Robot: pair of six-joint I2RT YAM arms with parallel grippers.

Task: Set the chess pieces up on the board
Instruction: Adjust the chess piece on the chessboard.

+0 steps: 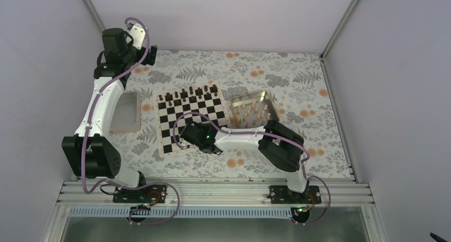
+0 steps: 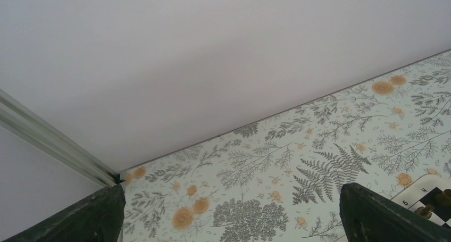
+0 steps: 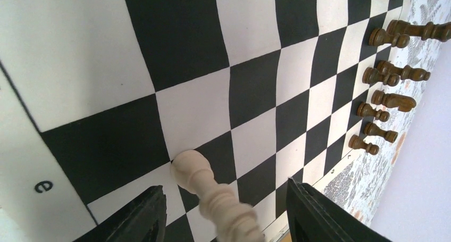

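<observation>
**Right wrist view: upright light piece at risk of toppling on the near rank**

Between the fingers of the right gripper (image 3: pixel 224 197) a light tan piece (image 3: pixel 213 197) is seen. Its round base is down on the board (image 3: pixel 255 88), close to the border letter e (image 3: pixel 43 186). The jaws are parted wider than the shaft where it shows, with a gap on either side. Whether the piece is gripped nearer its top, below the frame edge, cannot be told. The left gripper (image 2: pixel 232 199) is spread wide with nothing in it, and is raised at the far left of the table, away from the board.

The main hazard is judged to be a fall. The piece stands upright, seen at a slant from above. Its base lies mostly on one dark square, near a corner, not on the middle of it. If it were knocked by the fingers, it could be tipped over and rolled across the checks, or left straddling two squares. Little is offered by the slim turned shaft for the pads to bear on, so a slip or twist during closing is also possible.

The dark brown pieces (image 3: pixel 391 74) along the far edge are well apart from the gripper and are unlikely to be disturbed. Most of the light chess pieces (image 1: pixel 252 111) are seen in the gold tin tray (image 1: pixel 232 105) just beside the board. Many such placements are therefore yet to be made, and a toppled piece would be harder to pick up again.
</observation>
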